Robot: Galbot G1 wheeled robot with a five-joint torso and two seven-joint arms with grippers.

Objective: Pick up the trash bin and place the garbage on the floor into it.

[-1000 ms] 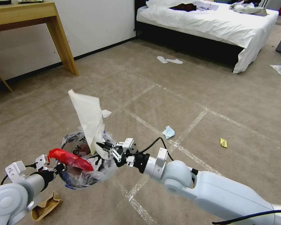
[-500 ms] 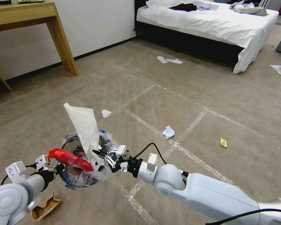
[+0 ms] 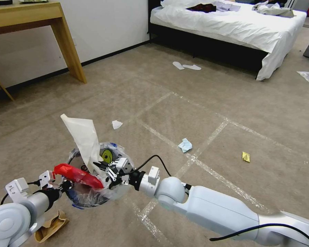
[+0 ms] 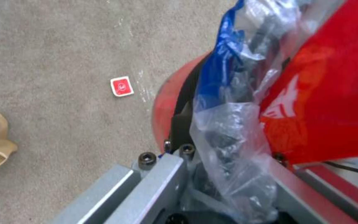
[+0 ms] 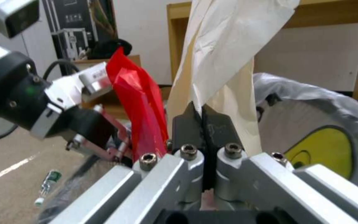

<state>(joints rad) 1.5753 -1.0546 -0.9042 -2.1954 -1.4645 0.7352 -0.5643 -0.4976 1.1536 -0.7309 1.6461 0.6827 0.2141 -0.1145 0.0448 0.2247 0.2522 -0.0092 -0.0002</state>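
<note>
- Over the taped carpet (image 3: 182, 103), we see the left gripper (image 3: 60, 181) clamped on the near rim of the red trash bin (image 4: 164, 105), holding it off the floor.
- The right gripper (image 3: 101, 168), fingers pinched together on a cream paper sheet (image 3: 82, 137), sits over the bin's mouth; the sheet stands tall above the rim.
- A red wrapper (image 3: 77, 175) drapes across the near edge.
- Open carpet lies ahead; blue wad (image 3: 185, 145), white tissue (image 3: 116, 124) and yellow packet (image 3: 245, 156) are well apart.
</note>
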